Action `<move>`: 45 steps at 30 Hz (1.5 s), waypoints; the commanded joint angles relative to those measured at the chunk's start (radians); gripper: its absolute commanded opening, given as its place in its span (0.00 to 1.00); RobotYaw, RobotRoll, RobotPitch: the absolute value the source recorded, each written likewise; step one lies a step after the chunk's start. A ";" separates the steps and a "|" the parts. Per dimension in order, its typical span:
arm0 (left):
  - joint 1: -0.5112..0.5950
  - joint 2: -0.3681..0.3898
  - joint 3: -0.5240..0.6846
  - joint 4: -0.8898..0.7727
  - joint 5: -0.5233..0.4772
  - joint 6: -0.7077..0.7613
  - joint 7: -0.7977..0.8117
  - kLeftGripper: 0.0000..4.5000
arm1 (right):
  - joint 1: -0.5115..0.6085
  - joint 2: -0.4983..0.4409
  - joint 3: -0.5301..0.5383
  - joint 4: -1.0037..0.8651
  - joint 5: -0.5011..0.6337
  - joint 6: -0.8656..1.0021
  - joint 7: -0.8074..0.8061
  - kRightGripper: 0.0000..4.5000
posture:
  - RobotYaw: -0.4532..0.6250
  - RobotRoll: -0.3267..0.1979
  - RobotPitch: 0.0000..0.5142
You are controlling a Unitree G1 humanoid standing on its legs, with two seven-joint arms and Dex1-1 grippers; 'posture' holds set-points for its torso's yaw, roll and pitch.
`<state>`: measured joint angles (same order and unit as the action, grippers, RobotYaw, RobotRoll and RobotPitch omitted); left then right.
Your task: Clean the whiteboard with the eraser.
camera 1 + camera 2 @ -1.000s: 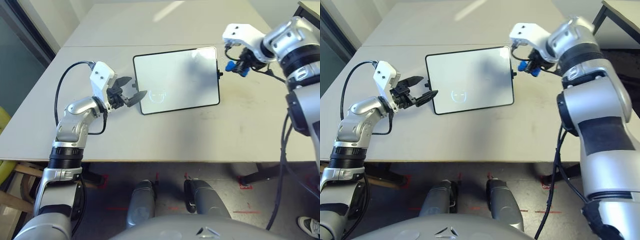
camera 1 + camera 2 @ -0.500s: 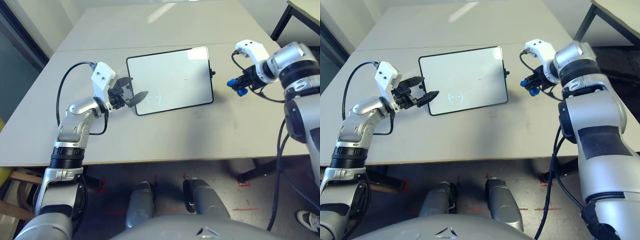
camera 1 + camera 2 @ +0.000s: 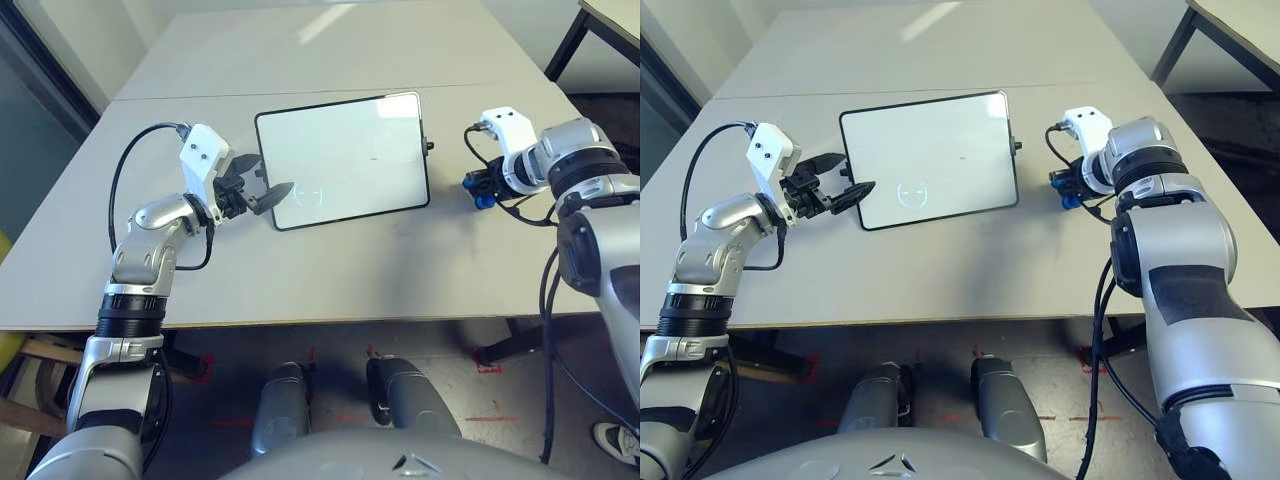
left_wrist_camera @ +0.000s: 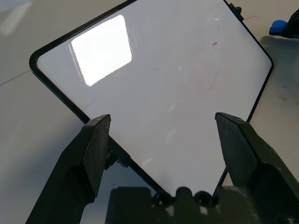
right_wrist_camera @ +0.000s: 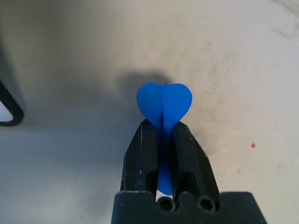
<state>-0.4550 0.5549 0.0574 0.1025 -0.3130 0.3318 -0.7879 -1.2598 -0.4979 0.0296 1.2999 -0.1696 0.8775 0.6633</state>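
One whiteboard [image 3: 343,157], one eraser [image 5: 164,103] clamped by right gripper [image 5: 163,135]; left gripper [image 4: 163,140] spread wide.

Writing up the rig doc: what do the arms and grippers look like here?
Both arms are silver with black joint bands. Each wrist carries a white camera block. A black cable loops from the left arm's block; thinner black cables run at the right wrist. The left gripper and right gripper each have two black fingers, tapered on the left.

We hold our left pincer [image 3: 258,185] open, pointing right with the forearm bent inward; our right pincer [image 5: 163,126] is clamped tight, angled downward at far right.
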 commanded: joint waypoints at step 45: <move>-0.165 0.104 0.354 0.509 0.043 -0.199 0.445 1.00 | 0.551 -0.077 -0.444 -0.398 0.439 -0.906 -0.161 0.99 | 0.34 0.62 0.18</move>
<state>-0.6130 0.6469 0.4128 0.5912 -0.2783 0.1451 -0.3428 -0.7140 -0.5774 -0.4070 0.9038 0.2552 -0.0095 0.5120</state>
